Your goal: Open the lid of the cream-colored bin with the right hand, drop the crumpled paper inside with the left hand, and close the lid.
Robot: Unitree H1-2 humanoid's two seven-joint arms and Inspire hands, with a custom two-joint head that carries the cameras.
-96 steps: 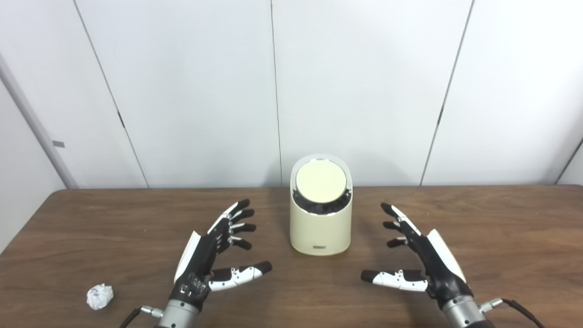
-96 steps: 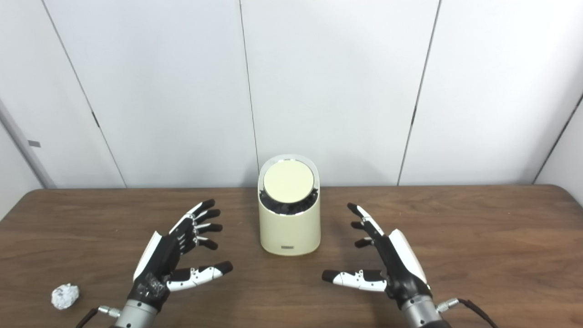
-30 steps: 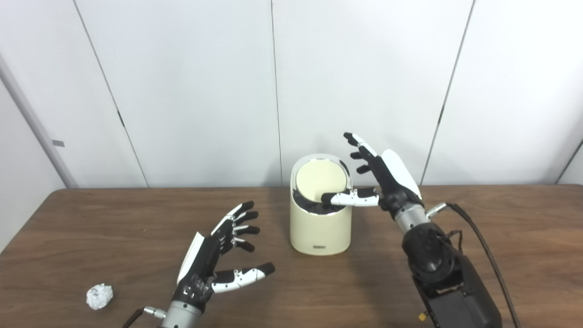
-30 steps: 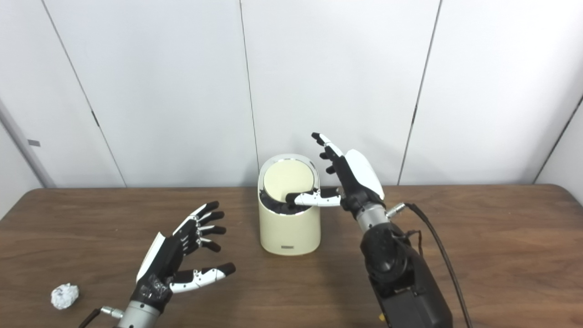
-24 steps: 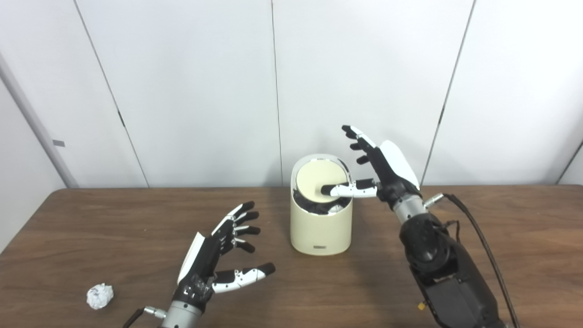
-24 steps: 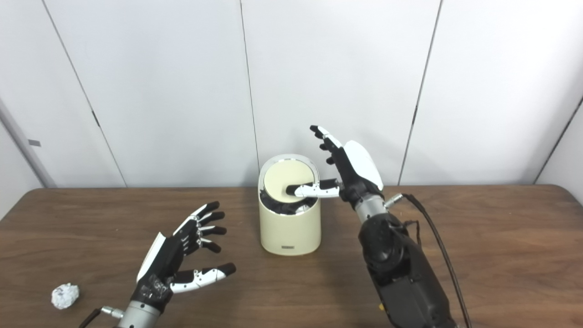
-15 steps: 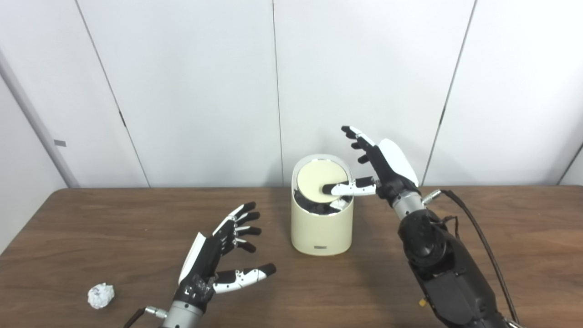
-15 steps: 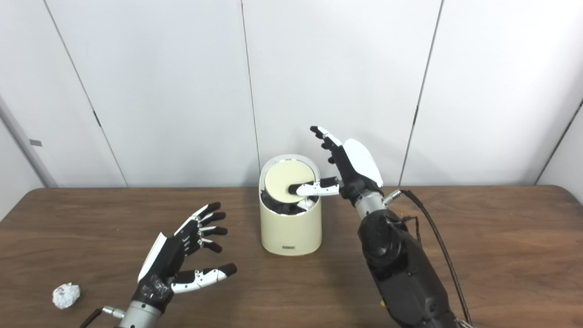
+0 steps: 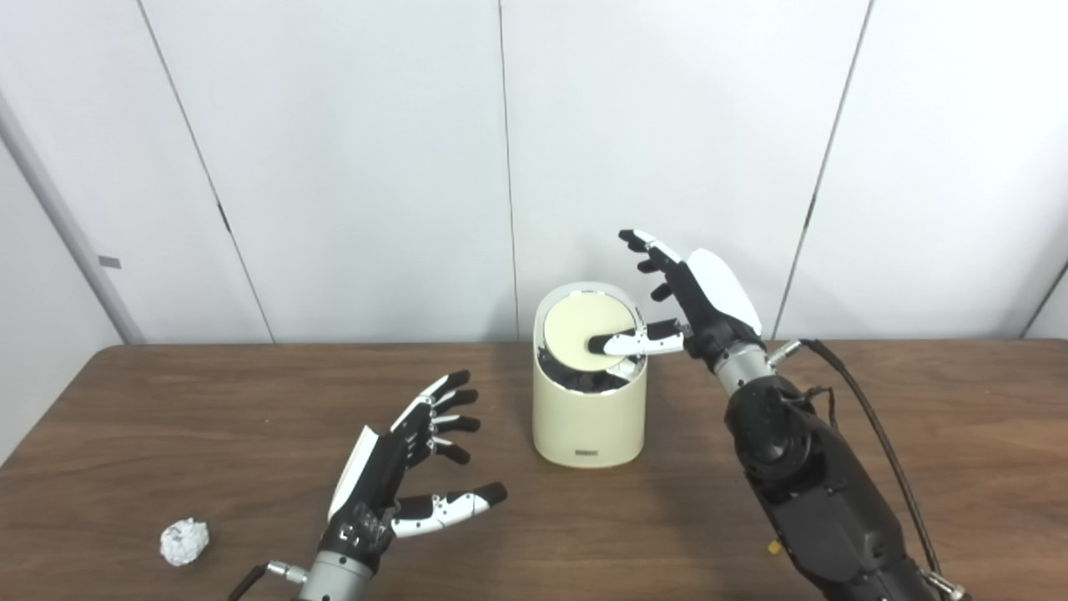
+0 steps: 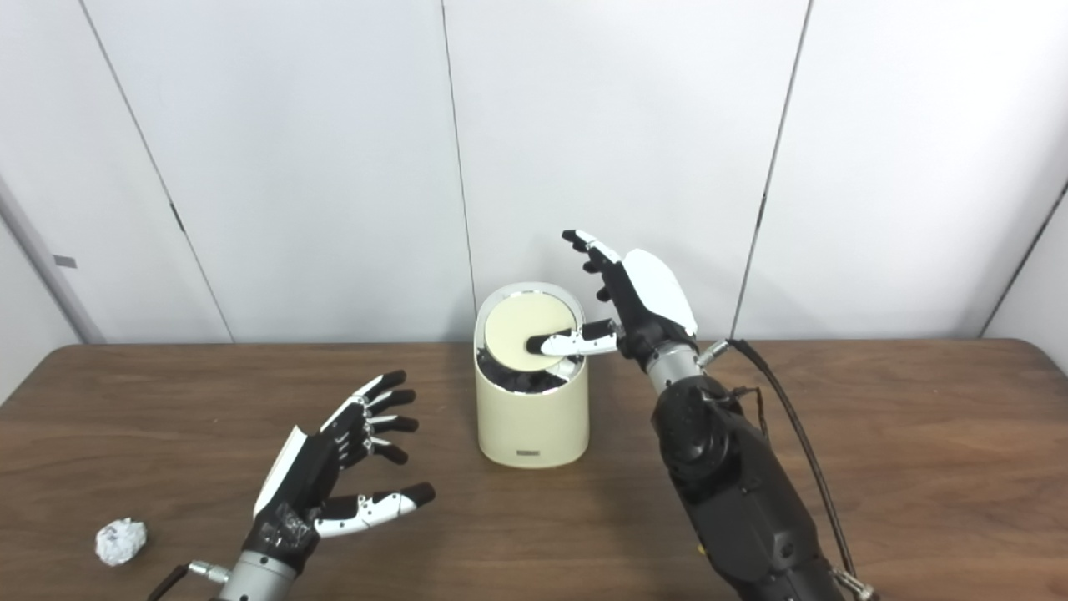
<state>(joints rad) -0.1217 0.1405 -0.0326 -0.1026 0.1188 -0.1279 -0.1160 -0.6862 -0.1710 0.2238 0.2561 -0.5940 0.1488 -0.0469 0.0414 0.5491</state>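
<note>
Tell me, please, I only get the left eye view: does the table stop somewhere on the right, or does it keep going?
Observer: It stops. In the right eye view the table has a rounded far corner showing at the picture's right edge, well past the right hand.
Operator: What is behind that corner?
Observer: A white side wall. In the right eye view its dark seam with the back wall climbs much higher up the picture than in yours.
</note>
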